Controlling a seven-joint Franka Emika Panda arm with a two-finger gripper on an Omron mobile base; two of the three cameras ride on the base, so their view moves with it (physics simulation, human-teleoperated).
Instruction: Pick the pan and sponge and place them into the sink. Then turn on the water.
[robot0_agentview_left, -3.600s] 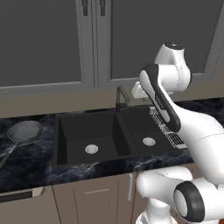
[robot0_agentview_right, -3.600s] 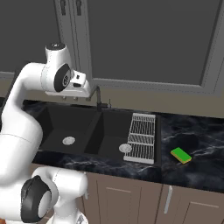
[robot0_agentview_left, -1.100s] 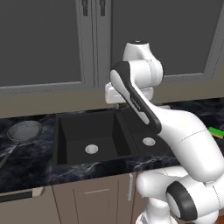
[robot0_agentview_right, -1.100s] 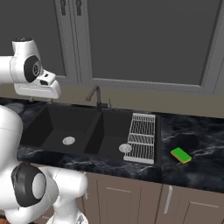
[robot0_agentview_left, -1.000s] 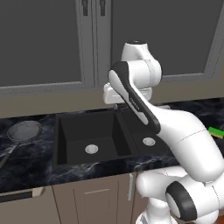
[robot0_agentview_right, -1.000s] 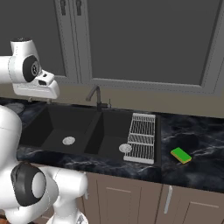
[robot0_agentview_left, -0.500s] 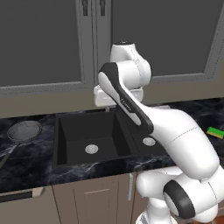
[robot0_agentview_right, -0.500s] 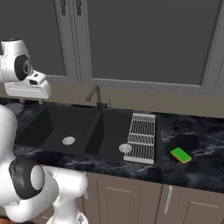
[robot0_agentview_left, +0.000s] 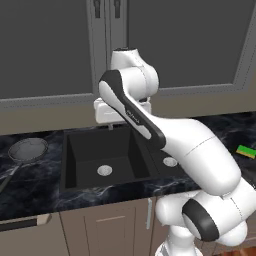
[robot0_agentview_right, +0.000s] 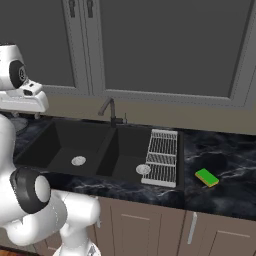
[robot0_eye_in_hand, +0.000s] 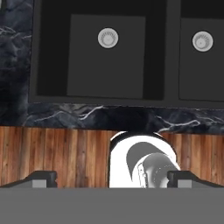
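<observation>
You had nothing in the sink at this point: both black basins were bare apart from their round silver drains, and no blue stream fell from the dark curved faucet, so I judged the whole task still ahead of you.

The pan sat on the dark marble counter just left of the sink, its thin dark handle running toward the front edge. The sponge lay on the counter well to the right, beyond the wire dish rack that rested over the right basin's outer edge.

Your gripper hung high above the left basin, looking straight down at it. Its two dark fingertips stood far apart at the sides of the hand view with nothing between them, so the hand was spread wide and empty.

What remained, by my reading: fetch the pan, fetch the sponge, drop both in the sink, then run the water.
</observation>
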